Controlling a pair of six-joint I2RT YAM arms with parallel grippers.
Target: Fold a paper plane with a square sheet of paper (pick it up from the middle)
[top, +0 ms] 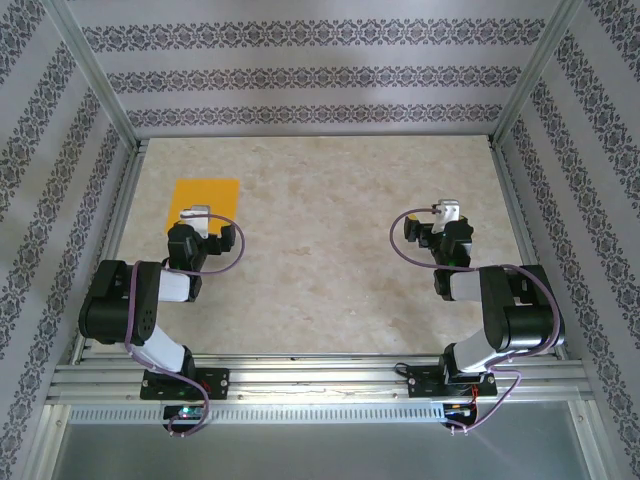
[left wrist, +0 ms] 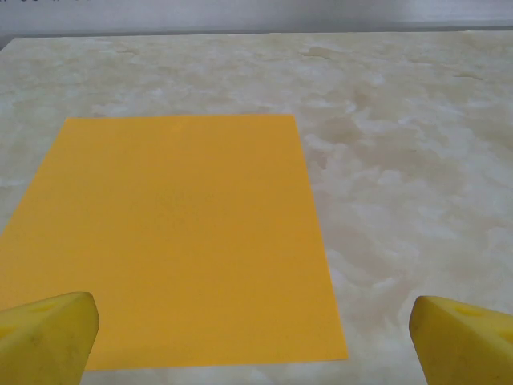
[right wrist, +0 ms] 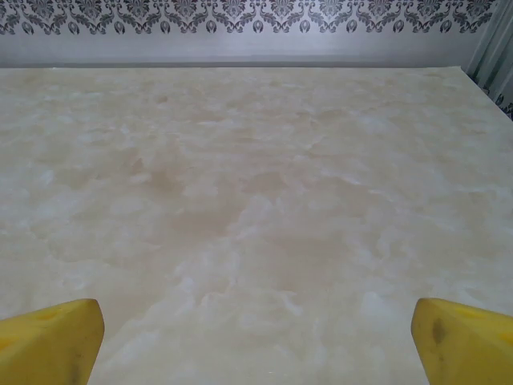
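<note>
The square sheet of paper (top: pixel 205 197) lay flat at upper left of the top view, before the wide-spread left gripper (left wrist: pixel 256 333); the right gripper (right wrist: pixel 256 337) gaped equally wide, empty.

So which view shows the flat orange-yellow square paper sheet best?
Left wrist: the orange-yellow square paper sheet lies large and flat, uncreased. Top external shows it small, near edge under the left end effector.

i see a beige marbled table (top: pixel 330 260) boxed in by walls (top: pixel 310 75) with grey damask stripes, aluminium posts (top: pixel 95 75) at the corners, under soft even light.
</note>
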